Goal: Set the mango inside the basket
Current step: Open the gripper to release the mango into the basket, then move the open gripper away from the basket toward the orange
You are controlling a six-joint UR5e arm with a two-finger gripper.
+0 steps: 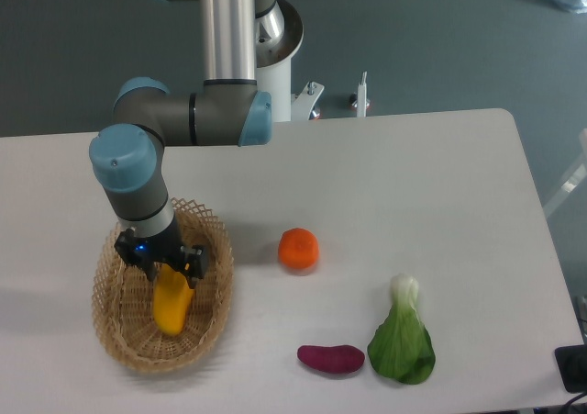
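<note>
Gripper (167,269) releasing mango (171,304) inside basket (216,322) at table's 8 o'clock. Placement step, nearly done. Next: retract straight up.

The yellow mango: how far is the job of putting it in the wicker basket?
Nearly done. The elongated yellow-orange mango is already inside the large tan woven wicker basket. The pincer sits at the mango's upper end, apparently releasing it. Left: lift the arm away.
</note>
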